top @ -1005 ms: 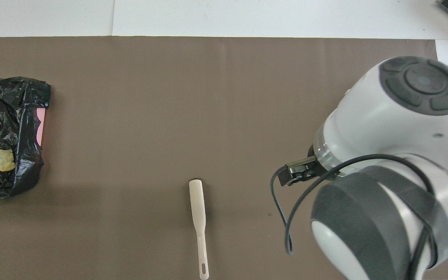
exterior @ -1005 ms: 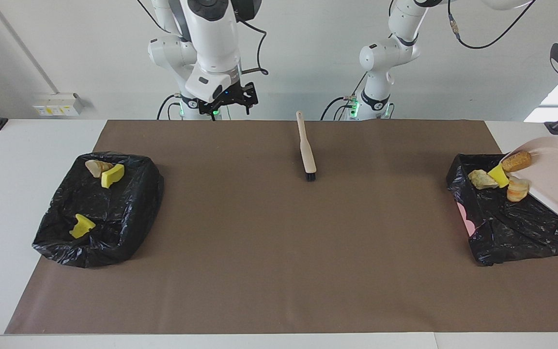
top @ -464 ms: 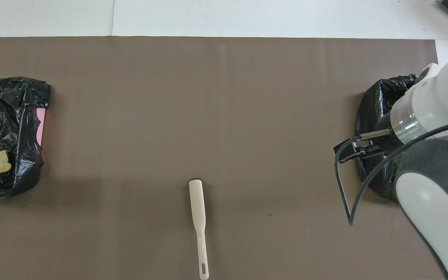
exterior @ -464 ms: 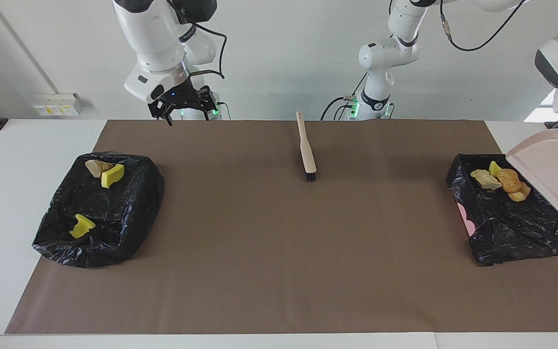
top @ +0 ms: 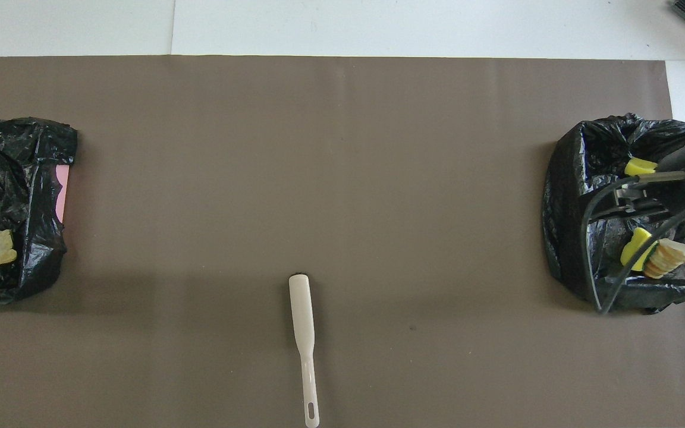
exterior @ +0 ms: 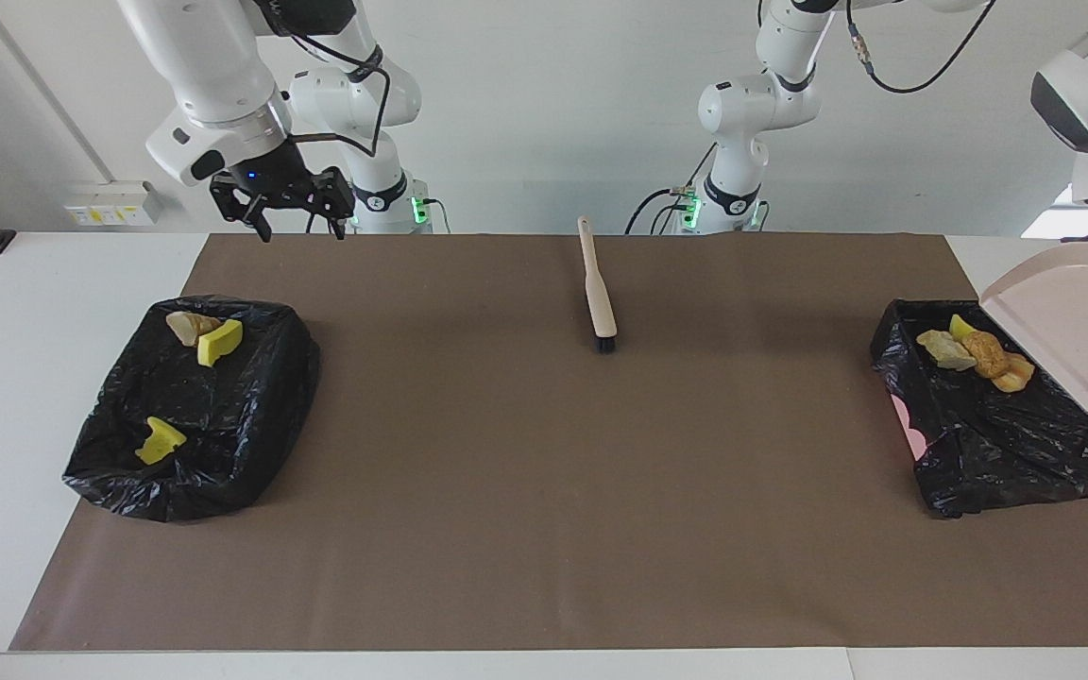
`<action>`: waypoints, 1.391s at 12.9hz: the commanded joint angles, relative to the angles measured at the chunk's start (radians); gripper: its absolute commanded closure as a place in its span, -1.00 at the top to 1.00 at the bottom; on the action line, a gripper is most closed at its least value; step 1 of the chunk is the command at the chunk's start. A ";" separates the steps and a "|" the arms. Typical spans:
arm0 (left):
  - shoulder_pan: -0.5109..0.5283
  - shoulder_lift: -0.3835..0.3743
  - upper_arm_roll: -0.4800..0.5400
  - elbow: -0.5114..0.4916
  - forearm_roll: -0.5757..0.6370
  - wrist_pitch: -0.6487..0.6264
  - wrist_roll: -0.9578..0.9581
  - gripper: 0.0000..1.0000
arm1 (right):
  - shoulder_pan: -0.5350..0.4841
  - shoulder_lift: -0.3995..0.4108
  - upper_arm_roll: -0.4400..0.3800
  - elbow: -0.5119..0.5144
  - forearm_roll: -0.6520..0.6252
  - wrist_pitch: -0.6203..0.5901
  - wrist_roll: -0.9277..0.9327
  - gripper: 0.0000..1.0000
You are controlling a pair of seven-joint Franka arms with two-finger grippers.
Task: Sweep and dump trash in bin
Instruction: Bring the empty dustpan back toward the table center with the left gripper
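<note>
Nearest the camera, the bottom half of the facing view is only the brown mat (exterior: 544, 529), with no loose piece on it. Midway up, at the right edge of that view, the black-lined bin (exterior: 1007, 453) now holds four pieces of trash (exterior: 978, 354) in a cluster by its upper rim. A second ago those same pieces were at the lip of the tilted dustpan (exterior: 1073, 331), sliding off. The pale pink pan is now empty, and it has drawn back and up from the bin's rim, so this dump looks finished. At the same height on the left of the view, the second bin (exterior: 223, 472) holds a tan lump and two yellow ones, unmoved. That puts all seven in bins, and I judge the sweeping and dumping done, with only the tools left to put down. Higher, at top centre, the brush (exterior: 598, 302) lies flat on the mat, bristles toward the camera, where it lay a second ago. At the upper left, the right gripper (exterior: 298, 222) has swung away from the mat's top centre and hangs over the mat's top corner with its fingers spread and nothing between them. The left gripper is off the upper right edge. It is pressed together, and since the pan hangs in the air there, I take it to be pinching the handle.
</note>
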 commanded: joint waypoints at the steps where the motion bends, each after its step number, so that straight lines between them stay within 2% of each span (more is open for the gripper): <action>1: -0.013 -0.004 0.007 0.044 -0.169 -0.050 0.004 -1.00 | 0.007 0.001 -0.081 0.009 -0.017 0.043 -0.029 1.00; 2: -0.013 -0.014 0.006 0.044 -0.232 -0.057 -0.041 -1.00 | -0.006 -0.001 -0.095 0.009 -0.016 0.049 -0.029 1.00; 5: -0.013 -0.028 0.001 0.042 -0.474 -0.047 -0.332 -1.00 | -0.052 -0.001 -0.096 0.009 -0.020 0.097 -0.029 1.00; 9: -0.045 -0.067 -0.016 -0.004 -0.634 -0.039 -0.694 -1.00 | -0.101 -0.002 -0.093 0.009 -0.019 0.091 -0.032 1.00; 11: -0.100 -0.103 -0.014 -0.071 -0.704 -0.024 -0.889 -1.00 | -0.101 -0.017 -0.093 0.007 0.001 0.094 -0.024 1.00; 13: -0.183 -0.105 -0.016 -0.120 -0.790 -0.005 -1.096 -1.00 | -0.097 -0.027 -0.090 -0.003 0.003 0.083 -0.019 1.00; 15: -0.278 -0.102 -0.014 -0.195 -0.870 0.085 -1.279 -1.00 | -0.086 -0.030 -0.089 -0.006 0.000 0.074 -0.019 1.00; 18: -0.438 -0.041 -0.016 -0.249 -0.930 0.232 -1.527 -1.00 | -0.071 -0.033 -0.076 -0.014 -0.031 0.069 -0.029 1.00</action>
